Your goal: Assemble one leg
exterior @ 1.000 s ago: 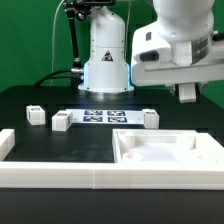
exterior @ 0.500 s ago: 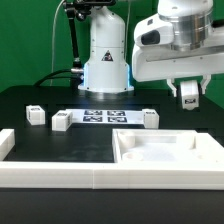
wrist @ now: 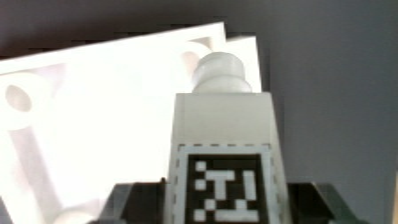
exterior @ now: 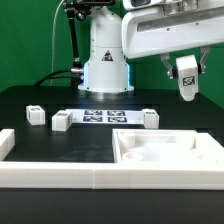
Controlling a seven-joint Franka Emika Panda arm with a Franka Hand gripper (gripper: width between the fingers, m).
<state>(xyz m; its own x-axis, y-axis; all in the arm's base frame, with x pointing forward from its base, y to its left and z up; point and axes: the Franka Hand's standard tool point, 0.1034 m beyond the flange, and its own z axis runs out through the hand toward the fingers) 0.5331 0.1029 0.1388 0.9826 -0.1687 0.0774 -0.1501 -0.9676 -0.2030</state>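
My gripper [exterior: 186, 78] is shut on a leg [exterior: 187, 79], a stubby white piece with a black-and-white tag, and holds it in the air above the table at the exterior view's right. In the wrist view the held leg [wrist: 228, 130] fills the middle, tag toward the camera, between the dark fingers [wrist: 139, 200]. The large flat white panel with raised rim [exterior: 170, 152] lies below it, also seen in the wrist view [wrist: 98, 100]. Three more legs lie on the table: one [exterior: 35, 114], one [exterior: 62, 121] and one [exterior: 150, 118].
The marker board [exterior: 104, 116] lies in front of the robot base [exterior: 106, 55]. A long white raised wall [exterior: 60, 178] runs along the front of the table, with an end piece [exterior: 6, 143] at the exterior view's left.
The arm has risen, lifting the leg higher into the air. The other legs and the panel have not moved.
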